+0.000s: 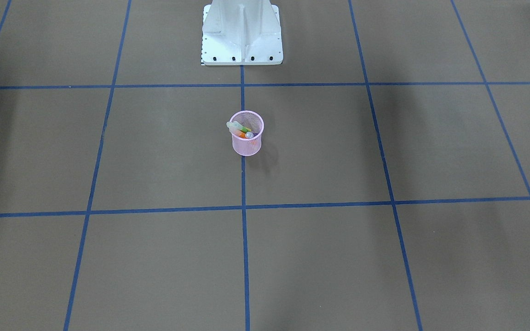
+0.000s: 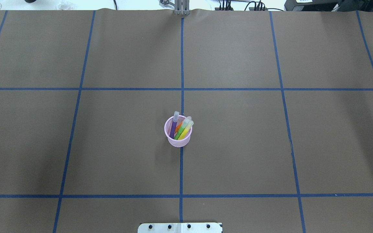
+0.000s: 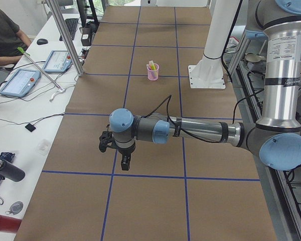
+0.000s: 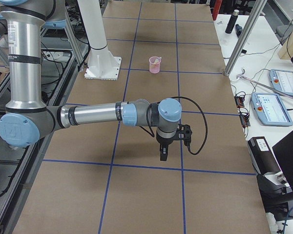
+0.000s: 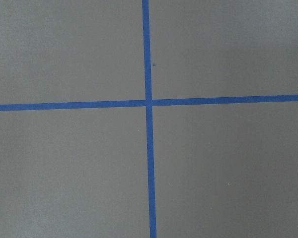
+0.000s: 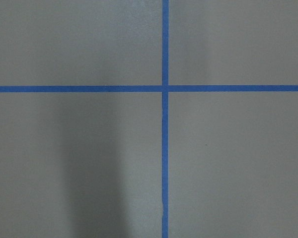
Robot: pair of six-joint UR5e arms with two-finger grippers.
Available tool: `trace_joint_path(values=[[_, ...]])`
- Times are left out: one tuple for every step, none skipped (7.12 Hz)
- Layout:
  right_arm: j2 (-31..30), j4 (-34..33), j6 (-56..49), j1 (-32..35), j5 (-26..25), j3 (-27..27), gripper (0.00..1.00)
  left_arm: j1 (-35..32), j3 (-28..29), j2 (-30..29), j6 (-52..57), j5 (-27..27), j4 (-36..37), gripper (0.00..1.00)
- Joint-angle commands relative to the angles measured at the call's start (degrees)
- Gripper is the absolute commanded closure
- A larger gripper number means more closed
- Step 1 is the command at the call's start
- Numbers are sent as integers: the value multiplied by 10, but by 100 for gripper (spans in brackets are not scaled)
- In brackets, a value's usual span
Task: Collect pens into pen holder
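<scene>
Standing near the middle of the counter (image 2: 76,145) on the central blue tape line (image 2: 181,174), the pen holder (image 2: 178,142) carries all four pens. In the overhead view the purple pen (image 2: 173,127) leans toward 12 o'clock, while the orange pen (image 2: 179,125), green pen (image 2: 181,130) and yellow pen (image 2: 186,131) lean toward 1 o'clock, their pale caps poking past the rim. No pen shows outside the cup, so the collecting looks finished. The left gripper (image 3: 125,167) and right gripper (image 4: 162,156) hang over bare counter well apart from the cup. They appear only in the side views, so I cannot tell whether their fingers are spread or closed, and the wrist cameras show nothing but tape crossings. The pens look light, stiff and smooth-barrelled, so probably slippery. A pinch across the coloured barrel near mid-length would likely be surer than one on a cap, which might pull off. The mesh cup looks light too and could slide or tip if nudged, more so with its load leaning to one side.
</scene>
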Motion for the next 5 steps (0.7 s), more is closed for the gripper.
trace_joint_path(values=[[1,0,-1,0,0,-1,0,0,1,0,-2,-1,0,0],[1,0,0,0,0,-1,0,0,2,1,-2,-1,0,0],[1,0,0,0,0,-1,0,0,4,0,-1,-1,-1,0],[1,0,0,0,0,-1,0,0,5,1,-1,-1,0,0],[1,0,0,0,1,-2,0,0,3,1,-1,1,0,0]])
